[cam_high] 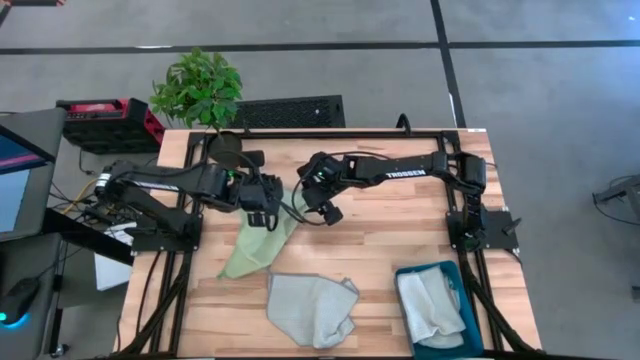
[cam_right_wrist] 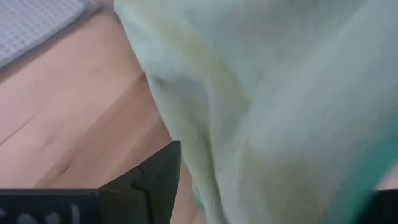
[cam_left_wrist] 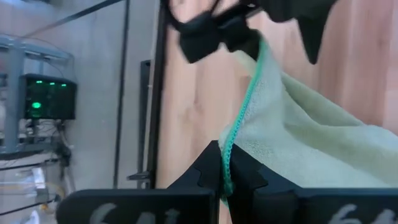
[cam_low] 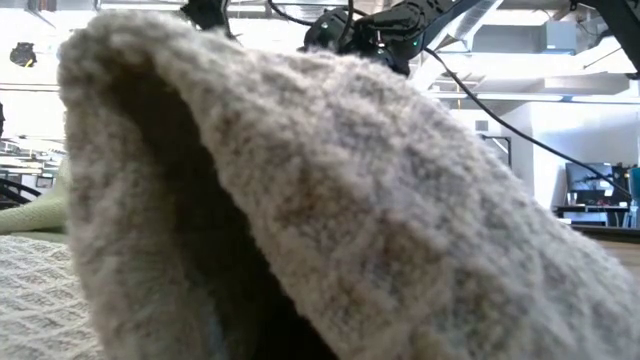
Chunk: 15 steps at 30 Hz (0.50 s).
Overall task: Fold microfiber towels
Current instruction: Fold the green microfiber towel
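Note:
A light green towel (cam_high: 258,245) hangs between my two grippers over the middle of the table, and its lower end (cam_high: 235,268) lies on the wood. My left gripper (cam_high: 263,215) is shut on its top edge. My right gripper (cam_high: 320,208) stands close to the right of it, part open at the same towel, which fills the right wrist view (cam_right_wrist: 261,93). A pale grey towel (cam_high: 310,308) lies bunched near the table's near edge and fills the low view (cam_low: 330,200). Two more pale towels (cam_high: 430,305) lie in the teal bin (cam_high: 470,320). My left gripper pinches the towel's green-stitched edge (cam_left_wrist: 229,146) between its two fingers. The edge runs from there down towards my right gripper (cam_left_wrist: 217,31). The cloth hangs below the hold. My right gripper is not yet closed on the towel.
The teal bin stands at the table's near right corner. A potted plant (cam_high: 198,88) stands at the far left edge. Bare wood (cam_high: 400,230) lies between the hanging towel and the bin.

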Motion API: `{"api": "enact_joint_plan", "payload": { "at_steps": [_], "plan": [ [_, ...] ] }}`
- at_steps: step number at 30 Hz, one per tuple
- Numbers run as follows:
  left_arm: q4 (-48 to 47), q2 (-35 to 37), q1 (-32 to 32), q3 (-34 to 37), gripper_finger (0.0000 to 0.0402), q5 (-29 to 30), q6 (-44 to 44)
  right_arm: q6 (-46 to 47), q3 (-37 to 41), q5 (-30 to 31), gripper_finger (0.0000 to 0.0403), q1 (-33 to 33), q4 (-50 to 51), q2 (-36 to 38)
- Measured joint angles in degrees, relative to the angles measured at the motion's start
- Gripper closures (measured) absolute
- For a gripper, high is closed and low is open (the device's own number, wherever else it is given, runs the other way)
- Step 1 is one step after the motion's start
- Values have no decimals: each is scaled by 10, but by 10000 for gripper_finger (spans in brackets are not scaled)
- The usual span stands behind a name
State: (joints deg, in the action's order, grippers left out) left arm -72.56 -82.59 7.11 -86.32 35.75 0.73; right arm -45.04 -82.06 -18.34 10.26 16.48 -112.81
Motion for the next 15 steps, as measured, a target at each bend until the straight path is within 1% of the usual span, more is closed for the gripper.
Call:
{"api": "enact_joint_plan", "payload": {
  "at_steps": [8,11,15],
  "plan": [
    [-66,0,0,-63,401,36,10,28,0,7,171,5,49,0],
    [-81,0,0,-84,401,40,10,61,0,20,171,10,50,0],
    [-96,0,0,-115,401,42,12,75,0,35,171,17,50,0]
  ]
}}
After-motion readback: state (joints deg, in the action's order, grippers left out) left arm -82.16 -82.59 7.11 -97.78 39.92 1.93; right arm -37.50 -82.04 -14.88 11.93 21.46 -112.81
